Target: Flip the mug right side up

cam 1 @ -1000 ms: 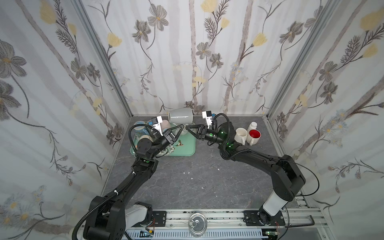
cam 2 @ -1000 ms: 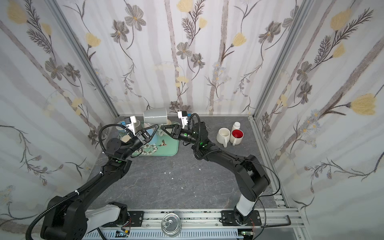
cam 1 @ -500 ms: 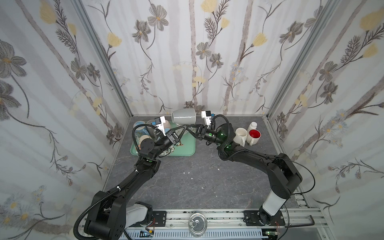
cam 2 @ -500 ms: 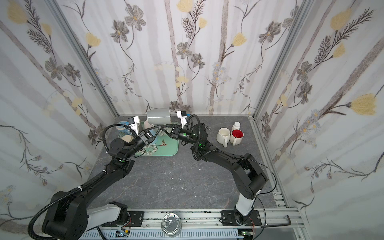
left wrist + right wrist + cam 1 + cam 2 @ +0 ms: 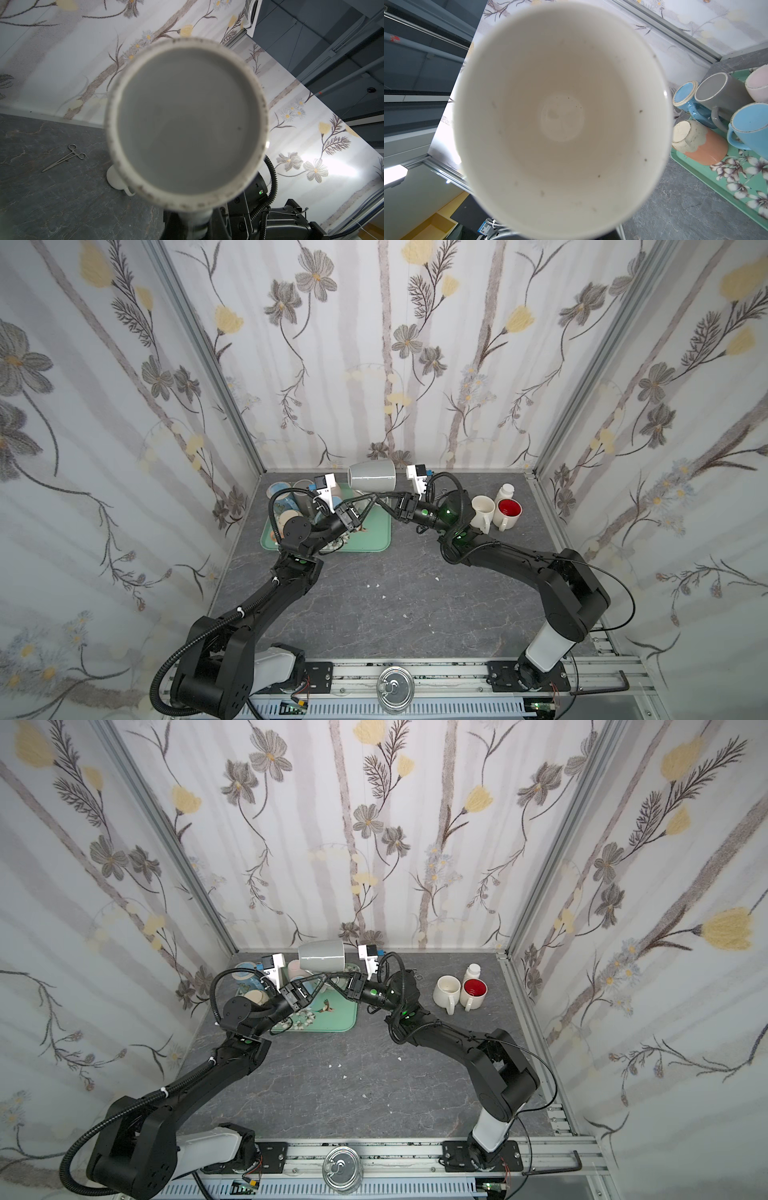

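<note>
A pale grey mug [image 5: 372,477] hangs on its side in the air above the tray in both top views [image 5: 322,957]. Its grey base [image 5: 187,124] faces the left wrist camera and its white inside [image 5: 560,116] faces the right wrist camera. My left gripper [image 5: 368,497] reaches up from the left and is shut on the mug's handle [image 5: 195,218], which points down. My right gripper [image 5: 384,499] comes from the right, its fingers drawn together under the mug beside the left one. The mug's body hides the exact spot that it grips.
A teal flowered tray [image 5: 374,539] lies under the mug. Several upside-down mugs, blue [image 5: 753,126], grey [image 5: 716,93] and peach [image 5: 699,143], stand on its far left. At the right stand a white mug [image 5: 482,508], a red-lined mug [image 5: 509,510] and a white bottle [image 5: 505,491]. Forceps [image 5: 64,158] lie near the back wall.
The right gripper's fingers were spread beside the mug and have closed under it. The mug and the left gripper have shifted slightly to the right.
</note>
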`<state>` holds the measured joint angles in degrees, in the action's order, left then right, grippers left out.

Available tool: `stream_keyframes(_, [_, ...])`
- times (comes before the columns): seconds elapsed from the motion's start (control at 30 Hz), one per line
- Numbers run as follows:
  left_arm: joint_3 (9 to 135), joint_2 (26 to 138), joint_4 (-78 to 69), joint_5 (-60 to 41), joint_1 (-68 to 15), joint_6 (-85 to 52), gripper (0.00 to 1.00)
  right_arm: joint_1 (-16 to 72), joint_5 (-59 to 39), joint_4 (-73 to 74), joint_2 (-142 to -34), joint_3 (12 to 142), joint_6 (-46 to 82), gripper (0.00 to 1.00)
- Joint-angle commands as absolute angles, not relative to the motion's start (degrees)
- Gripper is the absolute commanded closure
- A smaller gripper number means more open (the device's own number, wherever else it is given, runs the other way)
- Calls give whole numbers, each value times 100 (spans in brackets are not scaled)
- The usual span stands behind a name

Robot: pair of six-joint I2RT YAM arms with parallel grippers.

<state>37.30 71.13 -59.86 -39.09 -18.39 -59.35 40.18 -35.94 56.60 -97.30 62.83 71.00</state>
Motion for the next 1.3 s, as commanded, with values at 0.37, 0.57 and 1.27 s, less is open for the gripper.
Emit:
stream_keyframes(0.37, [3814,7145,-6214,-4362,-1817,-5836,76,3981,-3435,6265,-9655,6124,6835,100])
stream_keyframes(0.57, [3850,7185,-6214,-4404,-1776,-5827,63,3955,-3380,6328,-9598,6069,6803,100])
stream_keyframes(1.27, [4375,6973,-2028,-3202,-1631,-3808,45,3774,-1822,2679,-8481,5914,4630,100])
